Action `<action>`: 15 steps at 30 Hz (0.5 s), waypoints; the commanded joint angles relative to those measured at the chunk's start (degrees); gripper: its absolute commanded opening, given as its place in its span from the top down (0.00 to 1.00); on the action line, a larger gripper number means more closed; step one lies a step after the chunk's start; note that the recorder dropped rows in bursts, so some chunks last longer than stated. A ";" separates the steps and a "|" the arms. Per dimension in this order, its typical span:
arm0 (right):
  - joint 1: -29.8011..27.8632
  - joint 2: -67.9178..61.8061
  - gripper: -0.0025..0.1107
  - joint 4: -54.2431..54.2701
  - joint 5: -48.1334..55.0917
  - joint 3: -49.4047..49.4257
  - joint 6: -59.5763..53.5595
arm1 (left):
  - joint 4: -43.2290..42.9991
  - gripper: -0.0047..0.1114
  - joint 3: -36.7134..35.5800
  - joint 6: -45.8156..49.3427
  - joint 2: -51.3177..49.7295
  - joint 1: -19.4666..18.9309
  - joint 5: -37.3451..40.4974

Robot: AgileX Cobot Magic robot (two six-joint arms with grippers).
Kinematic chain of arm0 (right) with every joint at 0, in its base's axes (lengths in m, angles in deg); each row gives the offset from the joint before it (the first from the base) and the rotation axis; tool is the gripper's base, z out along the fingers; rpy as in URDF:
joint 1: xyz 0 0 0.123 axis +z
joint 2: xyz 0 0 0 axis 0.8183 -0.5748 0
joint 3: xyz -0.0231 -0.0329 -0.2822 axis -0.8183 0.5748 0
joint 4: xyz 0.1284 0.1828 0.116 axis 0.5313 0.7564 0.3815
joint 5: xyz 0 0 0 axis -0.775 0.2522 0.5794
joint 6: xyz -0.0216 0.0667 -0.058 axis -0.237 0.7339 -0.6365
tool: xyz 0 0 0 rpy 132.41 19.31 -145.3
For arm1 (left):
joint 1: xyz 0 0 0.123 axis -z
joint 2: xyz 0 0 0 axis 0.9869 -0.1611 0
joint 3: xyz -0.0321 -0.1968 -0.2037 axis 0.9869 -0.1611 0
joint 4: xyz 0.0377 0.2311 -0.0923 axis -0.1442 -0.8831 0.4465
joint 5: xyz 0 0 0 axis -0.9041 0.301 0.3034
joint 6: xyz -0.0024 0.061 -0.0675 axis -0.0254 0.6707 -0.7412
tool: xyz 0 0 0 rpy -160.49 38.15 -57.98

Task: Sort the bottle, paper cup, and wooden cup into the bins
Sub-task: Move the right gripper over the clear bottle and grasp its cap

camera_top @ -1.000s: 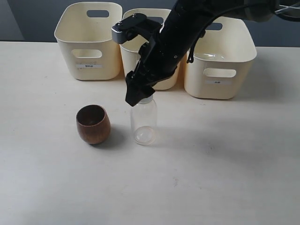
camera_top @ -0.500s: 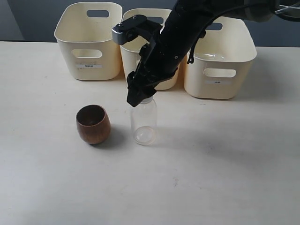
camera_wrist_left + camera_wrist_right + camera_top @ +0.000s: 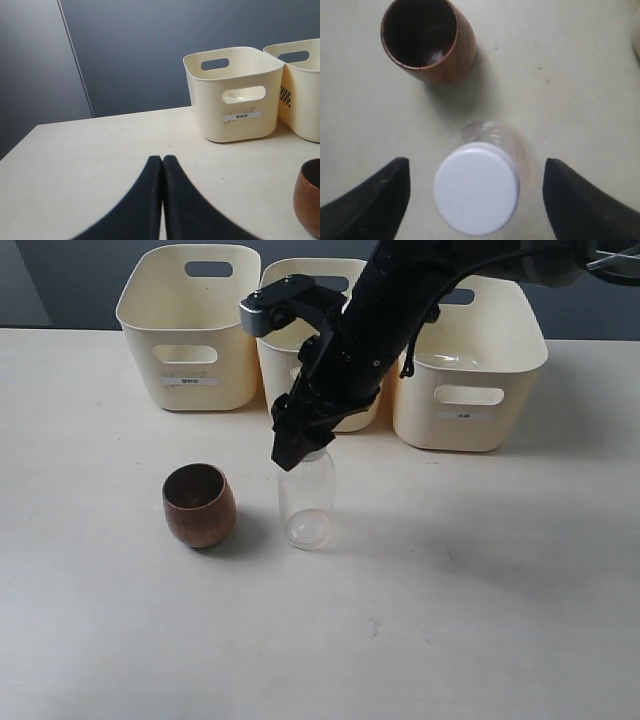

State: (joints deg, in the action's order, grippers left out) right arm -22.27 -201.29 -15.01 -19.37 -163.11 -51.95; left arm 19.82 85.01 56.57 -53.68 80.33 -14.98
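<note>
Bottle [image 3: 306, 508] upright on the worktop [image 3: 480, 590], just beside the wooden cup [image 3: 199, 504], bins [image 3: 470, 365] behind it. My right gripper [image 3: 475, 165] hangs over the white cap, jaws spread wide either side, grasping nothing. Here's the danger: if I close this high, I pinch only the cap, and it could slip free. It looks light and empty, so one finger landing first might topple it into the cup.

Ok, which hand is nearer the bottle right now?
Right. The right hand hangs open over the bottle, flanking its cap; the left hand, shut, sits off to the side, bottle outside its view.
</note>
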 commanded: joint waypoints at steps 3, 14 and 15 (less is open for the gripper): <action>-0.03 -0.17 0.40 -0.63 0.37 -0.25 0.01 | 0.00 0.96 -0.10 -0.09 0.28 -0.03 -0.40; -0.03 -2.09 0.94 -1.89 0.98 -0.25 -2.06 | 0.00 0.96 -0.10 -0.09 0.28 -0.03 -0.40; -0.03 -2.09 0.98 -1.89 1.08 -0.25 -2.37 | 0.00 0.96 -0.10 -0.09 0.28 -0.03 -0.40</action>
State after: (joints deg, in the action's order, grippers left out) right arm -22.27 -202.74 -16.23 -18.95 -163.35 -52.93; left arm 19.82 85.01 56.57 -53.68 80.33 -14.98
